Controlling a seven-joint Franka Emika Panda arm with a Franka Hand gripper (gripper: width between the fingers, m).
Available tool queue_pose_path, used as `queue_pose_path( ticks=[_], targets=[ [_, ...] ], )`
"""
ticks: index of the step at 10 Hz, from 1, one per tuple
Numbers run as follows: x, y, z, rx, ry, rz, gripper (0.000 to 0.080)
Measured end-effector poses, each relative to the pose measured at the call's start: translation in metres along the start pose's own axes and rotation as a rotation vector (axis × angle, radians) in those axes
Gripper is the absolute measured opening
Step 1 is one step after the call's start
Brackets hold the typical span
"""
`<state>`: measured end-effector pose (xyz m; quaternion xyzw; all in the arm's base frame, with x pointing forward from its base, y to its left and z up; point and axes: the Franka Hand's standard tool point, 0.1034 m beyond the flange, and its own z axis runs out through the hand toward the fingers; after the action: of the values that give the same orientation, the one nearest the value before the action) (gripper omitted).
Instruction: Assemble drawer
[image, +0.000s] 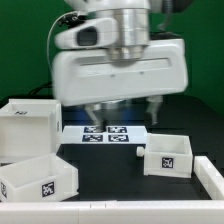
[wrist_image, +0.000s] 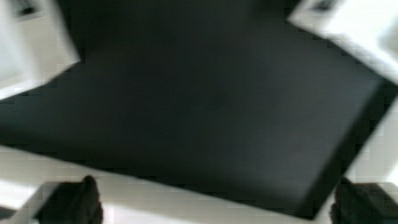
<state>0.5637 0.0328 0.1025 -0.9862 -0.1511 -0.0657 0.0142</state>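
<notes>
The drawer's large white casing (image: 24, 127) stands at the exterior view's left, open side showing. A white open-top tray (image: 40, 180) with a tag sits in front of it. A smaller tagged tray (image: 167, 156) sits at the exterior view's right. My gripper (image: 124, 110) hangs near the front edge of the table, by the white strip, open and empty. In the blurred wrist view the gripper (wrist_image: 228, 205) shows two dark fingertips (wrist_image: 71, 204) wide apart, with nothing between them, over the black table (wrist_image: 196, 100) and a white band (wrist_image: 160, 180).
A white rail (image: 207, 178) runs along the exterior view's right, and a white strip (image: 110, 214) along the front edge. Blurred white shapes sit at the wrist view's corners (wrist_image: 18, 50); I cannot tell which parts they are.
</notes>
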Motion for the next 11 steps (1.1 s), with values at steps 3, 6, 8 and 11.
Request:
queue_pose_path(
  ticks=[3,6,8,11],
  targets=[
    [-0.005,-0.011,0.005,-0.002,0.001,0.006,0.0649],
    [-0.032,-0.009,0.029,0.006,-0.037,0.146,0.0649],
    [-0.060,-0.032,0.061,-0.009,-0.030,0.196,0.0649],
    [-0.063,-0.027,0.072,-0.008,-0.044,0.202,0.0649]
  ],
)
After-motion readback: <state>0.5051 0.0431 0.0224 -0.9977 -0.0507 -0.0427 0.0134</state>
